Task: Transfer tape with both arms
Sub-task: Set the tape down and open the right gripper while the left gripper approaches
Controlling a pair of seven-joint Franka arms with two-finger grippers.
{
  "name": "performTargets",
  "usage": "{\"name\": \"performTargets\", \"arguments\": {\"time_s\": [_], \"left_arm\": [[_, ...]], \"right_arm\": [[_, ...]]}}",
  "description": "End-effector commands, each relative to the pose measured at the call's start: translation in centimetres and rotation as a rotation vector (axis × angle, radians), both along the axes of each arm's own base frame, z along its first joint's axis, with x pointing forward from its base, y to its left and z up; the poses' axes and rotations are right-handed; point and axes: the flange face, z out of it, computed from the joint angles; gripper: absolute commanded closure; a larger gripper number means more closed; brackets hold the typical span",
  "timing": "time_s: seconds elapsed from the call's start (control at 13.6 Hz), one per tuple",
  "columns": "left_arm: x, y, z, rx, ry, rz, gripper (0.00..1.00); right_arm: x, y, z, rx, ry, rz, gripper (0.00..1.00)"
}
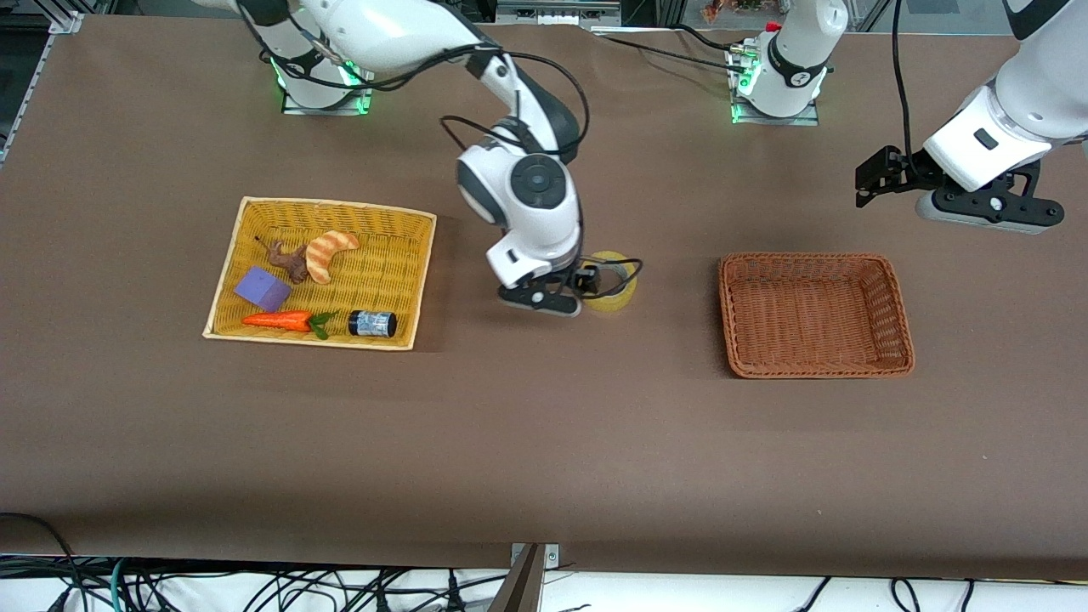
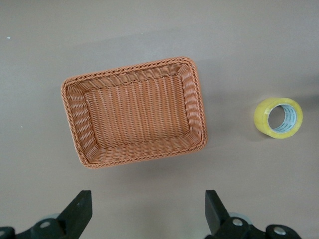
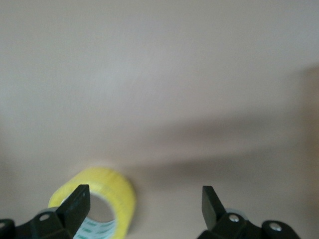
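The tape (image 1: 615, 287), a yellowish roll, lies on the brown table between the two baskets. It also shows in the left wrist view (image 2: 278, 118) and in the right wrist view (image 3: 107, 191). My right gripper (image 1: 552, 301) is low over the table right beside the tape and partly hides it in the front view. In the right wrist view the right gripper (image 3: 144, 206) is open, with one finger (image 3: 77, 201) in front of the roll and the roll not between the fingers. My left gripper (image 1: 990, 212) waits open and empty (image 2: 148, 214), up over the table by the brown basket.
An empty brown wicker basket (image 1: 892, 323) (image 2: 75, 124) stands toward the left arm's end. A yellow basket (image 1: 408, 280) toward the right arm's end holds a croissant toy (image 1: 328, 252), a purple block (image 1: 262, 288), a toy carrot (image 1: 280, 320) and a small dark jar (image 1: 372, 323).
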Motion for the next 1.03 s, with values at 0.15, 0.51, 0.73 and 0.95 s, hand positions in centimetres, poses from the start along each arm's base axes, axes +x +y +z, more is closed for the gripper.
{"name": "performTargets", "arguments": {"time_s": [0.15,0.51,0.73,0.95], "left_arm": [[1.2,-4.0,-3.8,0.007,0.097,-0.068,0.0],[1.1,-7.0,-4.1,-0.088,0.122,-0.106,0.0],[0.5,-12.6,-6.6,-0.076,0.126,-0.123,0.0],[0.9,-21.5,-13.9,-0.085,0.118,-0.063,0.0]], "right_arm": [[4.3,-11.1,7.3,-0.096,0.054,0.126,0.0],[4.9,-22.0,14.6,-0.06,0.101,0.258,0.0],[4.0,-29.8,17.6,-0.047,0.098,0.304,0.0],[1.3,-34.8,20.0,-0.028,0.084,0.324,0.0]]}}
